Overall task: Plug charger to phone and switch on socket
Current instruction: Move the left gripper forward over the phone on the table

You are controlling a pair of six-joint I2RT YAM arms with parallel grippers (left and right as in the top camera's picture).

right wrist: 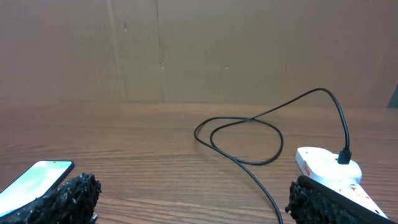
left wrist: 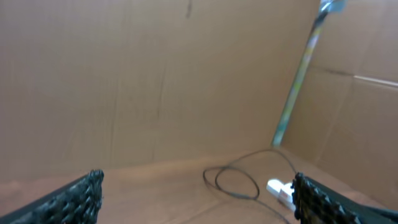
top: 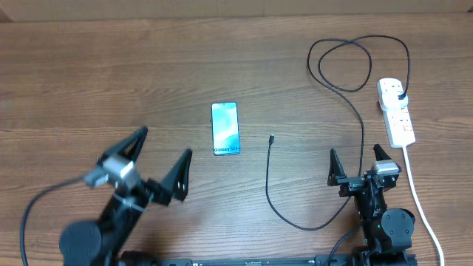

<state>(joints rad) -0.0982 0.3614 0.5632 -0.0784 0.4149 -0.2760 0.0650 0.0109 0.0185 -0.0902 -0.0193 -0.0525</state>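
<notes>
The phone point(top: 225, 128) lies face up mid-table, its light blue screen showing; its corner also shows in the right wrist view point(right wrist: 34, 179). The charger cable point(top: 361, 111) loops at the back right, its black plug in the socket point(top: 395, 111), its connector tip point(top: 272, 138) lying right of the phone. The cable loop point(right wrist: 239, 140) and socket point(right wrist: 326, 165) show in the right wrist view, and cable point(left wrist: 236, 182) and socket point(left wrist: 278, 188) in the left wrist view. My left gripper point(top: 164, 162) is open, near-left of the phone. My right gripper point(top: 358, 164) is open, near the cable, holding nothing.
The socket's thick white cord point(top: 421, 203) runs toward the near right edge. A brown cardboard wall point(right wrist: 186, 50) stands behind the table. A slanted pole point(left wrist: 298, 81) stands at the right in the left wrist view.
</notes>
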